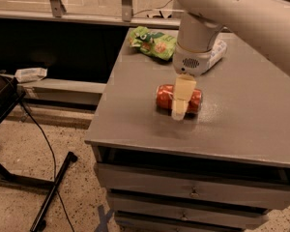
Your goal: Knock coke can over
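The coke can point(165, 96) is red-orange and lies on its side on the grey table top point(241, 120), its long axis running left to right, near the front left part of the table. My gripper point(180, 108) hangs from the white arm point(241, 8) straight down over the middle of the can. Its cream-coloured end covers the can's centre and hangs above the table in front of it.
A green snack bag point(152, 41) lies at the back left of the table. A clear plastic bottle with a white label point(216, 52) lies behind the arm. Drawers point(193, 192) sit below the table front. A black stand and cable point(48, 178) are on the floor at left.
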`<state>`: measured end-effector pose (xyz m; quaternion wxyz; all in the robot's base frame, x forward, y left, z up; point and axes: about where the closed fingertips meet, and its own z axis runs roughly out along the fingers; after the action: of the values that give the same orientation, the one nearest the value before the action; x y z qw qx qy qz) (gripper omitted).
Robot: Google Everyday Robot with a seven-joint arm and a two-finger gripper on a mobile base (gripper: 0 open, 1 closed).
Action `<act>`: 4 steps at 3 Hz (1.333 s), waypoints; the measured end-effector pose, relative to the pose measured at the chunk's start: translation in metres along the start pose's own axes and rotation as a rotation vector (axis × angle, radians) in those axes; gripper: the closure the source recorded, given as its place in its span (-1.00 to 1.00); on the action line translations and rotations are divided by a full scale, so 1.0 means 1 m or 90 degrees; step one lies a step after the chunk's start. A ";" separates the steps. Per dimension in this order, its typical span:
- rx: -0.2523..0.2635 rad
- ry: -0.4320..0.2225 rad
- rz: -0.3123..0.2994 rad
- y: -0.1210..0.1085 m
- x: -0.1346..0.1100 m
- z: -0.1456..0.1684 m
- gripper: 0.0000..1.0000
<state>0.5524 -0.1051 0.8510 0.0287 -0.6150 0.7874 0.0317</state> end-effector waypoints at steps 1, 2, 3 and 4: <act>0.000 0.000 0.000 0.000 0.000 0.000 -1.00; 0.015 -0.049 -0.001 -0.004 0.013 -0.017 -1.00; 0.082 -0.158 -0.017 0.005 0.046 -0.064 -1.00; 0.172 -0.288 -0.006 0.016 0.120 -0.125 -1.00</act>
<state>0.5074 -0.2282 0.9656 0.2860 -0.5866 0.7550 0.0630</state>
